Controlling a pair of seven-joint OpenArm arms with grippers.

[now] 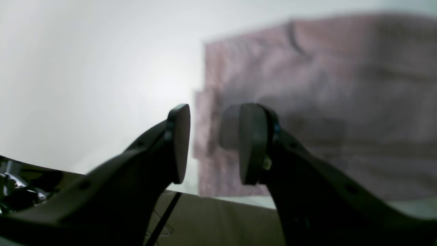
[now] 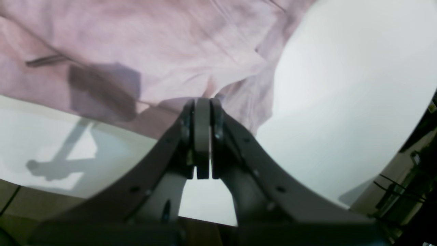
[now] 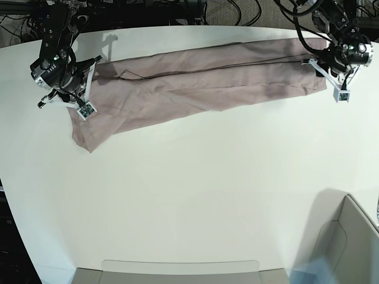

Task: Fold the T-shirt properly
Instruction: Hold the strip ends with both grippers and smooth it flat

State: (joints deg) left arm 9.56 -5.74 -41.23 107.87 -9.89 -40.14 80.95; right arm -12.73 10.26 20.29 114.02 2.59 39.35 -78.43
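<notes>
T-shirt (image 3: 207, 80) folded lengthwise on table (image 3: 195, 195), right end effector (image 2: 202, 102) pinching its edge, left end effector (image 1: 213, 143) wide

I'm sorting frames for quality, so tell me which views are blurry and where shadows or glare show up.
Left wrist view: soft all over, T-shirt smeared, bright glare on the table. Right wrist view: the closed right hand fairly crisp, fabric slightly soft, dark arm shadows on shirt and table. Base view: sharpest, evenly lit, a faint shadow at the lower right, edges curved by the lens.
</notes>
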